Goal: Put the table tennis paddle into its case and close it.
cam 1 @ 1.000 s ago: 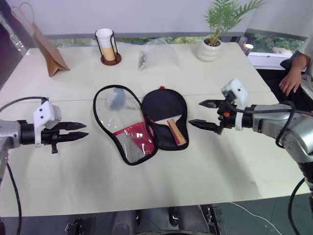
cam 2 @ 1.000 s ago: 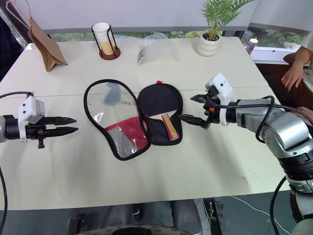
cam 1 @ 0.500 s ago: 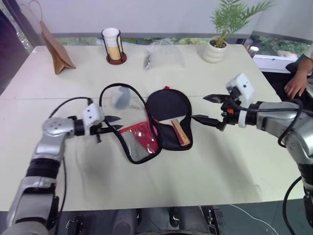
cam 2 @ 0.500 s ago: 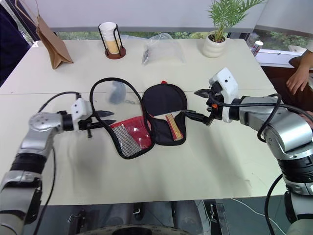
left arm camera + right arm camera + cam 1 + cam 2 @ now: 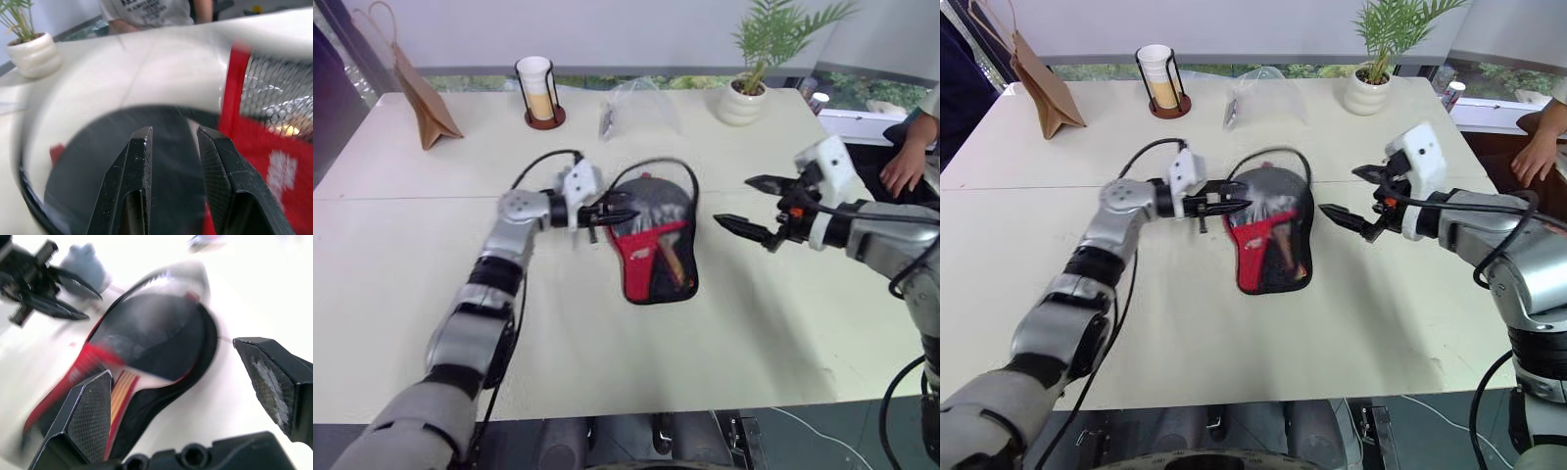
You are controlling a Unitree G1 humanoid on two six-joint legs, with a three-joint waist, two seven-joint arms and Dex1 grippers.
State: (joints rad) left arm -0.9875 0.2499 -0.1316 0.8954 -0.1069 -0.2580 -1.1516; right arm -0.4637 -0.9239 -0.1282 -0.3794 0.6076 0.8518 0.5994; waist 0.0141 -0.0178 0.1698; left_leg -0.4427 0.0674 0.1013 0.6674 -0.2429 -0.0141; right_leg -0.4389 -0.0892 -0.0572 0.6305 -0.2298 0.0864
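Note:
The case [image 5: 654, 282] lies mid-table, its flap with the red panel [image 5: 641, 247] swung over the lower half and blurred. Inside lies the table tennis paddle, with its tan handle [image 5: 674, 264] peeking out beside the red panel and its black face [image 5: 146, 333] under the raised flap. My left gripper [image 5: 626, 215] reaches across from the left against the flap's upper edge, its fingers narrowly apart [image 5: 173, 131]; I cannot tell whether they pinch the flap. To the right of the case, my right gripper [image 5: 732, 200] hovers wide open and holds nothing.
Along the far edge stand a brown paper bag [image 5: 421, 93], a cup in a wire holder [image 5: 538, 90], a clear plastic bag [image 5: 636, 106] and a potted plant [image 5: 741, 98]. A small grey pouch [image 5: 83, 267] lies to the left of the case. A person's hand [image 5: 906, 162] rests at the right.
My left arm swept right from the table's left side and the case's flap came over the paddle. The right gripper drew slightly up and to the right, still open.

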